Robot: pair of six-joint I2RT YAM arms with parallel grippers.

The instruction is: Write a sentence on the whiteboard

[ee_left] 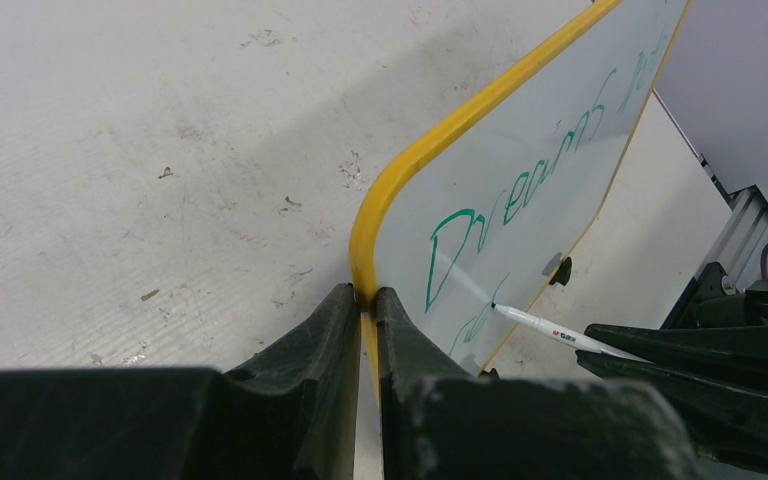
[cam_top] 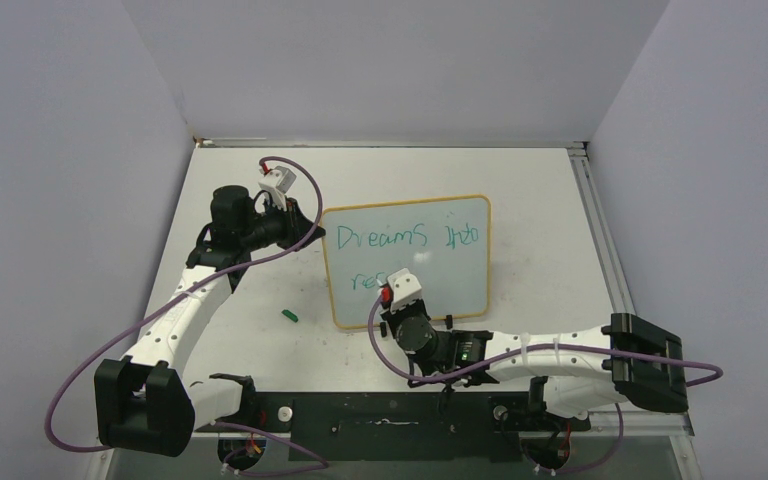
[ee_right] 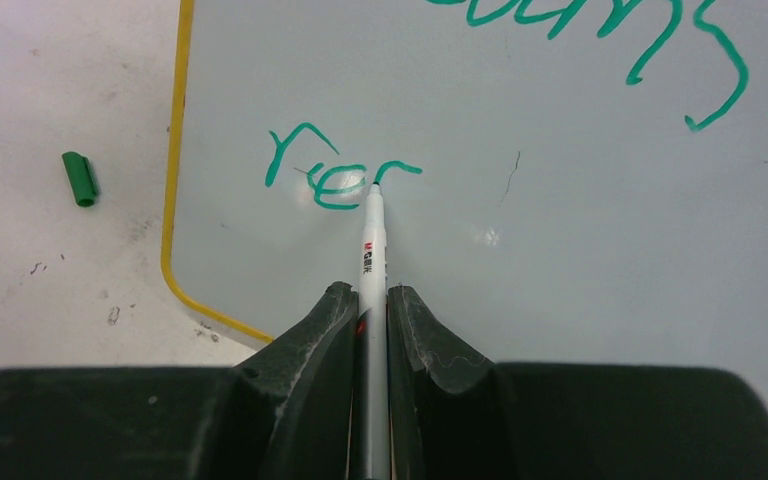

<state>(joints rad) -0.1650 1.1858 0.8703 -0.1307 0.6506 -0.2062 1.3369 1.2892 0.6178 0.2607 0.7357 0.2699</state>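
The whiteboard (cam_top: 440,255) with a yellow frame stands at a slant mid-table. Its sentence (cam_top: 400,238) in green reads "Dreams into" on the top line and "re" plus a started stroke on the second line (ee_right: 335,170). My left gripper (ee_left: 368,300) is shut on the board's yellow left edge (ee_left: 390,190). My right gripper (ee_right: 372,300) is shut on a white marker (ee_right: 372,250), whose tip touches the board at the end of the second line. The marker also shows in the left wrist view (ee_left: 550,328).
A green marker cap (cam_top: 290,315) lies on the table left of the board's near corner; it also shows in the right wrist view (ee_right: 80,178). A metal rail (cam_top: 600,240) runs along the table's right side. Grey walls enclose the back and sides.
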